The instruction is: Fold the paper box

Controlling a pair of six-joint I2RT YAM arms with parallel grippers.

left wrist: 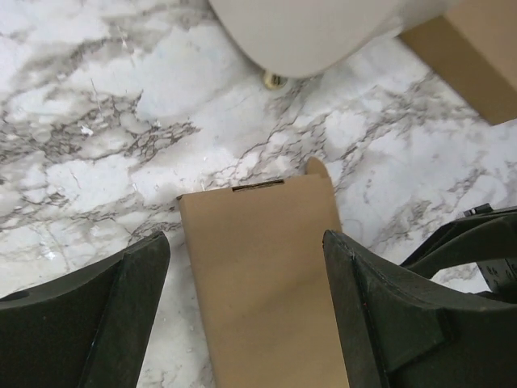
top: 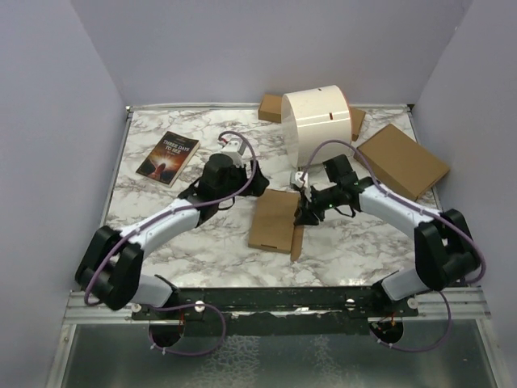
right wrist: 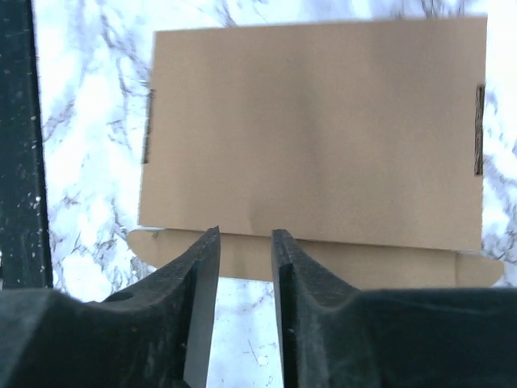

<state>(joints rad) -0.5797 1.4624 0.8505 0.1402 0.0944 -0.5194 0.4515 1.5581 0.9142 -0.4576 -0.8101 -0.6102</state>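
One paper box [top: 273, 218] flat mid-table, long axis near to far, left gripper [left wrist: 245, 242] spread wide above it, right gripper [right wrist: 242, 238] slightly parted at its right edge, one book [top: 168, 158] far left.

paper box [top: 275, 220] centre | book [top: 168, 158] back-left | cylinder [top: 319, 121] behind | cardboard box [top: 402, 160] back-right

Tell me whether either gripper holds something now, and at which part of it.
Nothing is held. The left gripper hangs wide open above the paper box; the right gripper has its jaws slightly apart at the box's edge, gripping nothing.
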